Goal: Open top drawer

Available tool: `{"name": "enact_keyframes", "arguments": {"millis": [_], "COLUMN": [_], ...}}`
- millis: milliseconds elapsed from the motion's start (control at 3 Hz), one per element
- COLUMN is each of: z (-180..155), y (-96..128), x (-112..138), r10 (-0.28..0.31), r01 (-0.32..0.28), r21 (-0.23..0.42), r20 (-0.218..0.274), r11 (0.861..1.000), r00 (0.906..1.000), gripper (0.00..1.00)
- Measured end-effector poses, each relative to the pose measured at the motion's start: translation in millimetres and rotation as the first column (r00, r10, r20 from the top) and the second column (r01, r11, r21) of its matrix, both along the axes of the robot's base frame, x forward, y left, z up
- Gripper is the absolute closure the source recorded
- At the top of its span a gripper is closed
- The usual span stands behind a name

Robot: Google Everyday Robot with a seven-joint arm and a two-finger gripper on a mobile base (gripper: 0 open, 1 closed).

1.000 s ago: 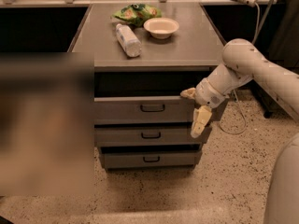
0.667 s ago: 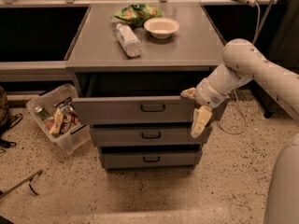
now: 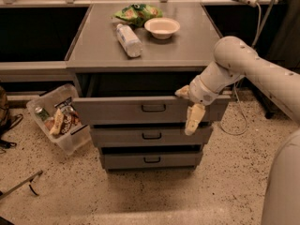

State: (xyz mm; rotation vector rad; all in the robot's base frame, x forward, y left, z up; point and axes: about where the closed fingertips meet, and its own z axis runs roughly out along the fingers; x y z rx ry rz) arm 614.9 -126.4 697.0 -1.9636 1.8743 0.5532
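Observation:
The top drawer (image 3: 117, 109) is the widest of three grey drawers under a grey table (image 3: 187, 46). Its flat front carries a small black centre handle (image 3: 153, 108), and it stands pulled out a little, past the two narrower drawers (image 3: 151, 136) below. My gripper (image 3: 190, 108) is at the drawer front's right end, well right of the handle. One cream finger (image 3: 194, 118) hangs down over the front and another (image 3: 182, 92) shows at the drawer's top edge.
On the table lie a plastic bottle (image 3: 128, 39), a white bowl (image 3: 161, 27) and a green snack bag (image 3: 137, 13). A clear bin of packets (image 3: 58, 120) sits on the floor to the left. A cable (image 3: 241, 107) hangs at the right.
The arm has moved a little to the left, and the drawer has not moved; the blurred patch that hid the left side one second ago is gone, showing the bin and the drawer's left end.

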Motion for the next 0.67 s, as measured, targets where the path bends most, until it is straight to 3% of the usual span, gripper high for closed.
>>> {"name": "enact_keyframes", "arguments": {"millis": [333,667], "z": [-6,-19], "y": [9,11], "x": [14,24], "r10": [-0.006,-0.023], "r01": [0.010,0.034], "r21": [-0.043,-0.076], "r20": [0.101,0.140], "r11": [0.999,0.997], "r00": [0.9948,0.9898], "gripper": [0.00,0.00]}}
